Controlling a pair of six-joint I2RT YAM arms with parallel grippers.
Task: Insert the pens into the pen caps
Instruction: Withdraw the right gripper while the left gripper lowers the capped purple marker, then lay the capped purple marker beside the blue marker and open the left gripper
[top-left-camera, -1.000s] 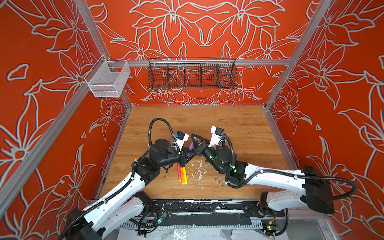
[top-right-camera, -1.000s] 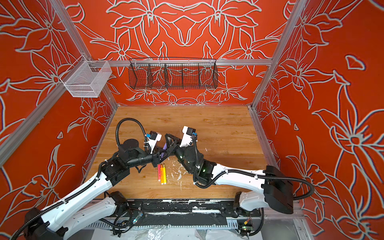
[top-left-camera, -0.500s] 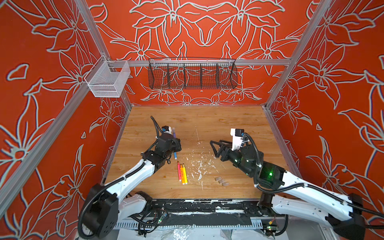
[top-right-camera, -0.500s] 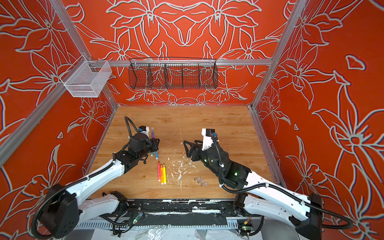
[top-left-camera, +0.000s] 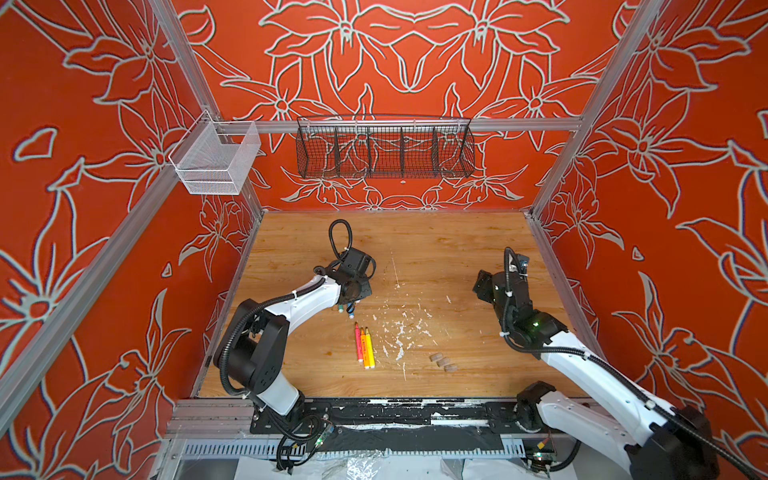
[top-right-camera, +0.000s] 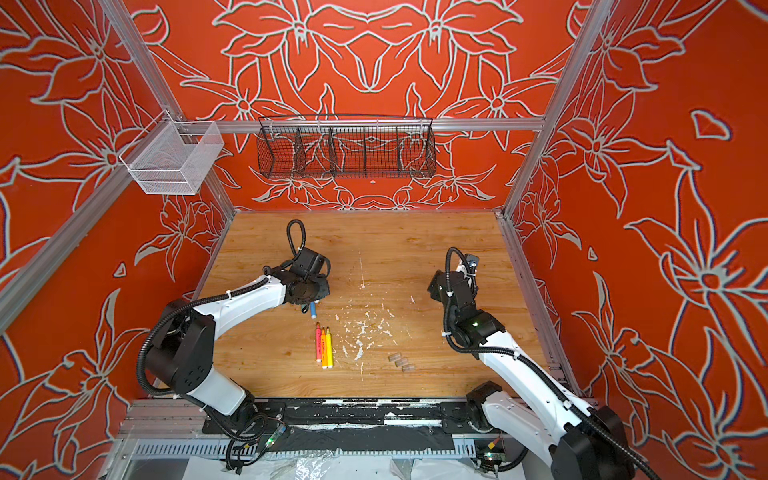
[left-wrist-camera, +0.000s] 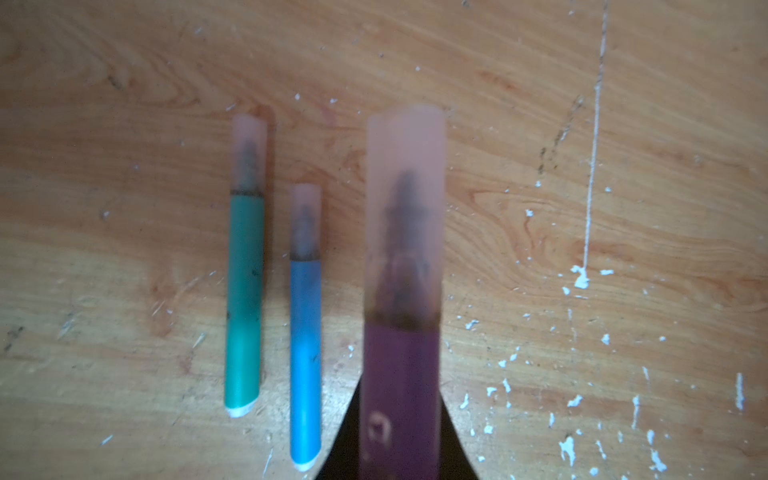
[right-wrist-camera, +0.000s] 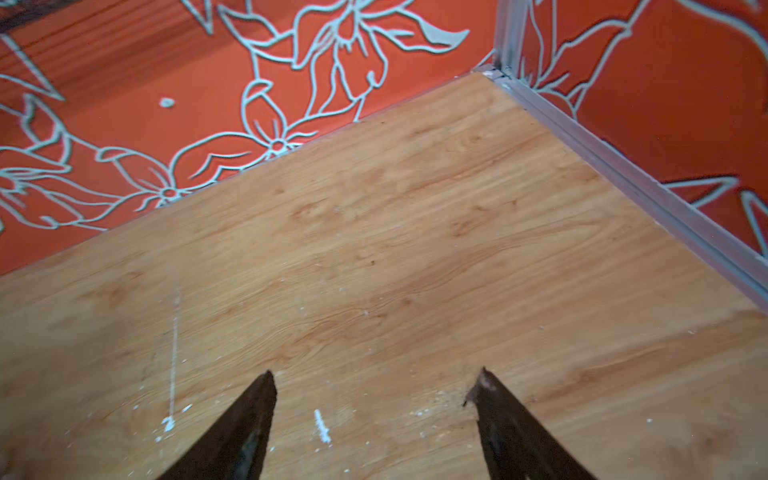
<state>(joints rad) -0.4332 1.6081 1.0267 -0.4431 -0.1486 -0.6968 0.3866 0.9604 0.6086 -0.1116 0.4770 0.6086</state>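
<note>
**Purple pen clamped, already capped**

Just behind the row of pink, orange and yellow pens (top-left-camera: 363, 347) (all bare-tipped), the capped purple pen (left-wrist-camera: 399, 357) is clamped in the left pincer (left-wrist-camera: 400, 386). The capped green pen (left-wrist-camera: 244, 299) and blue pen (left-wrist-camera: 305, 353) are laid behind the row too. Three loose caps (top-left-camera: 443, 361) are seen right of the row. The right pincer (right-wrist-camera: 375, 374) is held apart, empty, farther right.

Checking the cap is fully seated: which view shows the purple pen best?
The left wrist view: the purple pen stands in the middle of the frame, cap over its tip. In both top views the left gripper hides it; the right wrist view misses it.
</note>
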